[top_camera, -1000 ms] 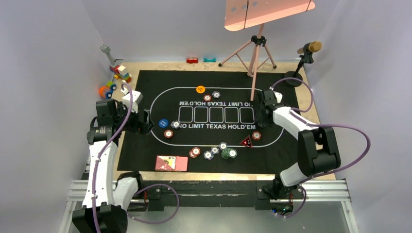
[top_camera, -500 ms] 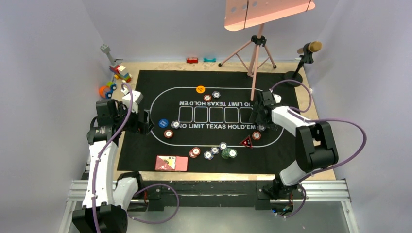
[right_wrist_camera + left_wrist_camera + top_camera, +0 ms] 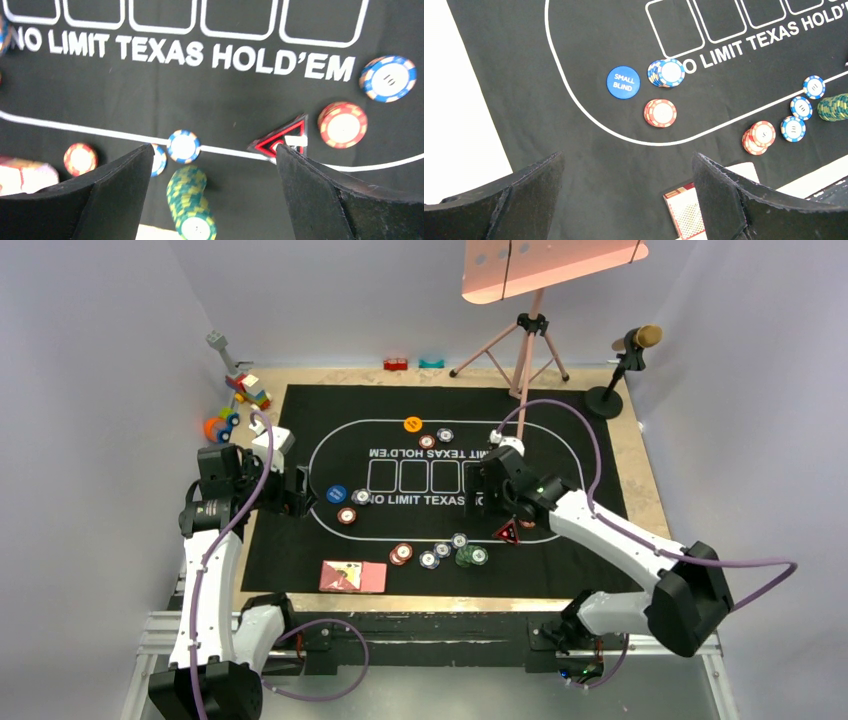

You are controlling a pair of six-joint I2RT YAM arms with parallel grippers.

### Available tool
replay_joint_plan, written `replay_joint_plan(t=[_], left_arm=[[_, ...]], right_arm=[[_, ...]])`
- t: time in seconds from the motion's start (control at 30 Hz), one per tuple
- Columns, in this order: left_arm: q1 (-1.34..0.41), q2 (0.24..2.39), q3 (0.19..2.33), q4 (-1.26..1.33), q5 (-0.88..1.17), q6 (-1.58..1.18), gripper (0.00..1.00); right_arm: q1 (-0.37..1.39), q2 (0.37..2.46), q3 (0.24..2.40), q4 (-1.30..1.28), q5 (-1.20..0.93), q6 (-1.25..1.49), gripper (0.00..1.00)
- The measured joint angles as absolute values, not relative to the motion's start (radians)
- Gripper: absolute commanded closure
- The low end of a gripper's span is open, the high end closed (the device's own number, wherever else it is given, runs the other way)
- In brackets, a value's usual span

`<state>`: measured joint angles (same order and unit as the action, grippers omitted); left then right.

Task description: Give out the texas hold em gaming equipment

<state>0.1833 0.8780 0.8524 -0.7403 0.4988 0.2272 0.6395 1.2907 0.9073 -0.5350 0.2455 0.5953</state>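
Hovering over the near side of the black printed mat (image 3: 310, 415), the right end effector (image 3: 214, 150) hangs with its jaws spread wide and nothing between them. Beneath it, the red triangular marker (image 3: 280, 141) lies against the white oval line, close to the right finger. A tall stack of green chips (image 3: 192, 210) stands nearer the arm bases, and a blue-and-white chip (image 3: 183, 146) rests on the line itself. A red chip (image 3: 343, 125) and a chip marked 10 (image 3: 389, 78) lie to the marker's right, below the printed words HOLD'EM.

At the mat's left end, the left end effector (image 3: 627, 157) is likewise fully open and empty. Ahead of it sit the blue button (image 3: 623, 82) reading SMALL BLIND, a blue-and-white stack (image 3: 666, 73) just beside it, and a red stack (image 3: 660, 113) near both. The orange button (image 3: 412, 424) sits at the oval's far edge. Pink-backed playing cards (image 3: 352, 577) lie at the mat's near edge on the table (image 3: 642, 490).
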Motion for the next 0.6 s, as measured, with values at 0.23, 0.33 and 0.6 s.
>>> replay_joint_plan(t=[0.23, 0.33, 0.6], left_arm=[[0.183, 0.879, 0.852, -0.74, 0.499, 0.227, 0.0], [0.183, 0.879, 0.852, -0.74, 0.499, 0.227, 0.0], [0.183, 0.878, 0.852, -0.74, 0.499, 0.227, 0.0]], right_arm=[[0.782, 1.207, 0.875, -0.634, 0.199, 0.648, 0.02], [0.828, 1.189, 0.859, -0.675, 0.186, 0.675, 0.01], [0.907, 1.197, 0.855, -0.705, 0.179, 0.725, 0.01]])
